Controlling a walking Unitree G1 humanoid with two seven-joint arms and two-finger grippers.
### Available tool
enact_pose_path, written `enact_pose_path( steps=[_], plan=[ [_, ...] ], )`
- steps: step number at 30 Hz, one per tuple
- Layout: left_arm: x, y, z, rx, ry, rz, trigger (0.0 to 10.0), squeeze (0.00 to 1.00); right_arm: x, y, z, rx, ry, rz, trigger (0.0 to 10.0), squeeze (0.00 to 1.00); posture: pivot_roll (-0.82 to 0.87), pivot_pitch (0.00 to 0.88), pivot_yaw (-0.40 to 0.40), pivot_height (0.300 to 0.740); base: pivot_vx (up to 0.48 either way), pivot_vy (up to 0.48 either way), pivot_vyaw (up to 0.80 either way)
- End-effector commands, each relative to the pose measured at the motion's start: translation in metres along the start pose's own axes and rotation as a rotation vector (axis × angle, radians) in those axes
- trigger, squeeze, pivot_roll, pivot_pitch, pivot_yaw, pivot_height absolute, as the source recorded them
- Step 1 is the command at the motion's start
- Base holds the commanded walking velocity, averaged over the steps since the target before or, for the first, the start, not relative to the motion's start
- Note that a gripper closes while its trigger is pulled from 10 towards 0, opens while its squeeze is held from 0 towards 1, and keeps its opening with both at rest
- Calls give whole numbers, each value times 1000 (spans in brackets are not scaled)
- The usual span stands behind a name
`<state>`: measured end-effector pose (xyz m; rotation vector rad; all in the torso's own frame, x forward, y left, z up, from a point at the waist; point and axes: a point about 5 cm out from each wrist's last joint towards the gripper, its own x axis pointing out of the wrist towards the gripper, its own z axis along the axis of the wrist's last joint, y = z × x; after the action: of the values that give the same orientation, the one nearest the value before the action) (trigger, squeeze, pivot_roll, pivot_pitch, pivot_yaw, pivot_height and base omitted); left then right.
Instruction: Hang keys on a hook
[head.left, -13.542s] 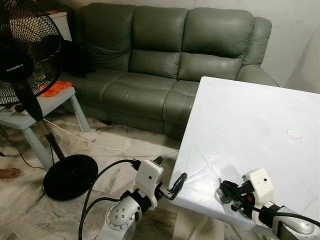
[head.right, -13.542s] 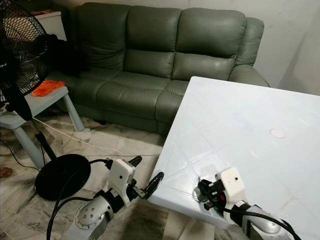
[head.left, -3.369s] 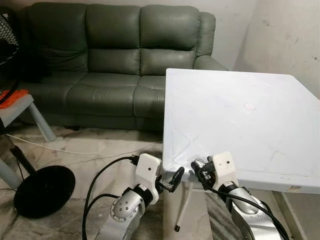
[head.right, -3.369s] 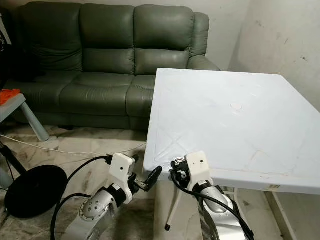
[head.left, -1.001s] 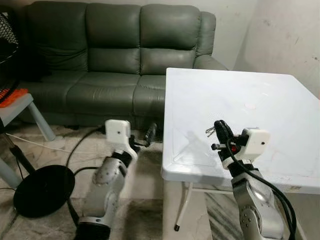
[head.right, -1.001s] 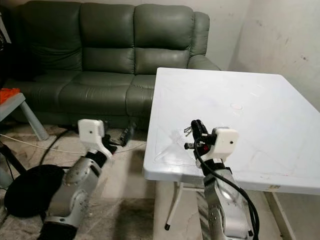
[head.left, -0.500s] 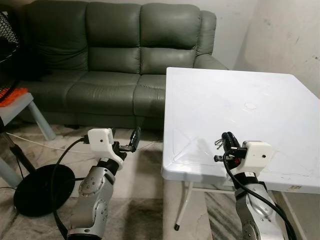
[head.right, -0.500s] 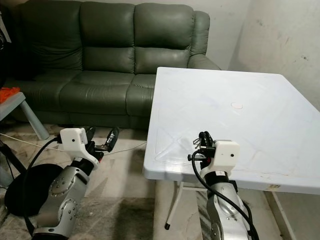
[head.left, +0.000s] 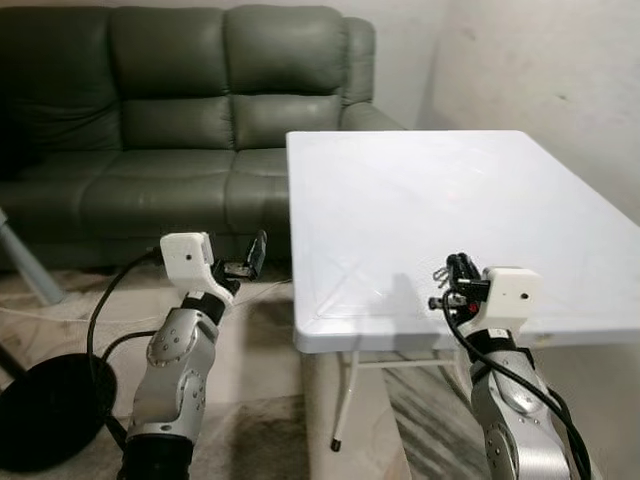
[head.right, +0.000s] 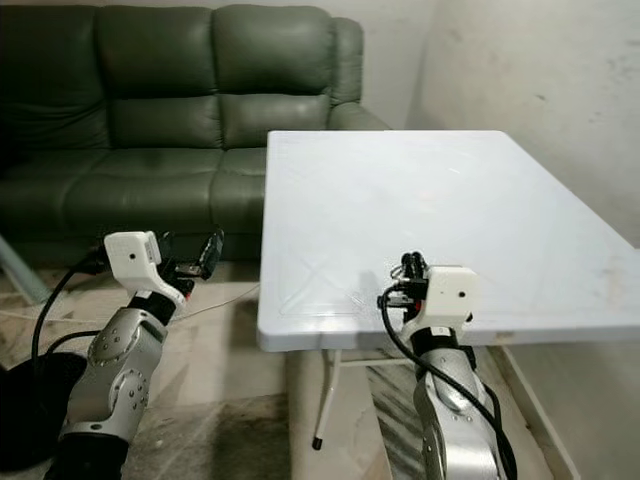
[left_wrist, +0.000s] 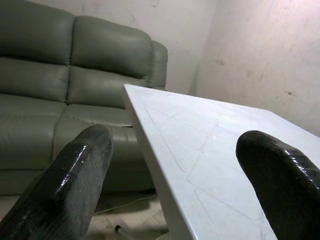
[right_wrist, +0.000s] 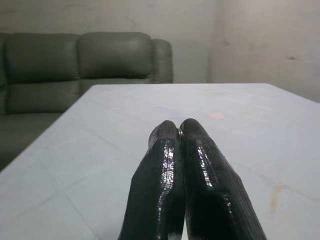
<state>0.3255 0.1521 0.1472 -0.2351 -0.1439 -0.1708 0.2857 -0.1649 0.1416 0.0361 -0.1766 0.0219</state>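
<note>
A small bunch of silver keys (head.left: 440, 272) sticks out from the tips of my right gripper (head.left: 459, 270), which is shut on it. That gripper hovers just above the near edge of the white table (head.left: 420, 190). In the right wrist view its black fingers (right_wrist: 172, 150) are pressed together over the tabletop, and the keys are hidden there. My left gripper (head.left: 248, 260) is open and held up off the table's left edge, over the floor. Its two fingers (left_wrist: 80, 165) stand wide apart with nothing between them.
A grey-green sofa (head.left: 180, 110) stands behind the table on the left. A black fan base (head.left: 40, 410) and a cable lie on the floor at the lower left. A pale wall (head.left: 540, 70) runs behind and to the right of the table.
The whole picture has shifted left, so the camera has turned to the right. Both arms have moved and risen, and the right gripper still holds the keys.
</note>
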Motion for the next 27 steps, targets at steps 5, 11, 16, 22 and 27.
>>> enact_pose_path(
  steps=[5,11,16,22,27],
  plan=[
    [9,-6,0,-11,1,-8,10000,0,4,2,1,-3,5,5,10000,0,15,0,-34,740,0,0,-763],
    [17,-11,-1,-27,20,-34,10000,0,4,4,1,-2,5,5,10000,0,4,0,-26,740,0,238,-763],
    [17,-8,-3,-21,39,-2,10000,0,1,3,-1,-1,11,-10,10000,0,0,0,-23,740,0,354,-763],
    [15,-6,-6,-22,64,35,10000,0,-1,4,-2,-1,17,-10,10000,0,-2,0,-20,740,0,0,-763],
    [12,-5,-8,-19,75,56,10000,0,-1,4,-3,0,21,-10,10000,0,0,0,-22,740,0,0,-763]
  ],
)
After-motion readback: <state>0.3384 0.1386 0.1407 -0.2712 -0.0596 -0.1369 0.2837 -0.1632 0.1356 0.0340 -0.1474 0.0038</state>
